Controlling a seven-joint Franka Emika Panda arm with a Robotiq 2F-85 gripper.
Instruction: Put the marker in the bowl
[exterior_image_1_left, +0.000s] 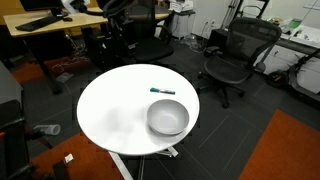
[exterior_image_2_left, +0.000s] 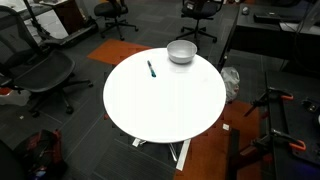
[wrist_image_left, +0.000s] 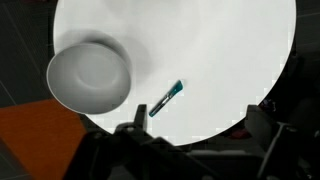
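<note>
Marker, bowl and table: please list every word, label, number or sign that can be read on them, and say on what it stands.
No text can be read in any view.
Marker: any print is too small and blurred to read.
Bowl: plain, no text shows.
Table: plain white, no text shows.

Office space: black mesh swivel chairs, a wooden desk, grey and orange carpet.

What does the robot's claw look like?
The wrist view shows it close up: the claw is black and blocky, with two chunky dark fingers blurred along the bottom edge. No cables or markings can be made out. The first exterior view shows it too.
</note>
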